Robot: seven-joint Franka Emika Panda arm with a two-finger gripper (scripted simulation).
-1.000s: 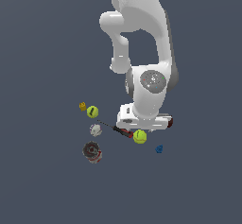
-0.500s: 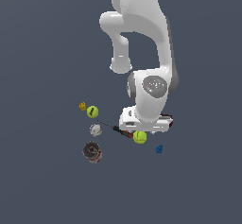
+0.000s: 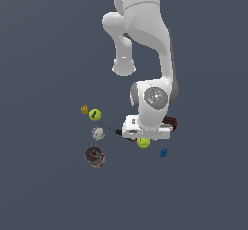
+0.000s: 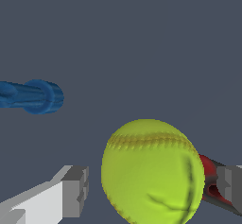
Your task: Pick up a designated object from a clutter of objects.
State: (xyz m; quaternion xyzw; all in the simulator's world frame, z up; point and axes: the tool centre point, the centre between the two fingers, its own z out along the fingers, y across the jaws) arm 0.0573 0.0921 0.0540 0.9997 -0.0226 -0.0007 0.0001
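Observation:
The yellow-green tennis ball (image 3: 143, 142) lies on the floor, half hidden under my hand. In the wrist view the ball (image 4: 151, 171) fills the space between my two fingers (image 4: 73, 191), with the red screwdriver handle (image 4: 210, 180) just behind it. My gripper (image 3: 144, 139) is open and straddles the ball, with a gap still showing on one side. It holds nothing.
On the exterior view's left lie the screwdriver's black shaft (image 3: 110, 127), a whitish ball (image 3: 98, 133), a dark grey round thing (image 3: 94, 155), a small yellow-green ball with a black mark (image 3: 95, 114) and an orange piece (image 3: 85, 109). A dark red brick (image 3: 170, 123) and a blue piece (image 3: 163, 153) lie close by.
The arm has come down over the tennis ball, and the hand now covers more of it. The objects have not moved.

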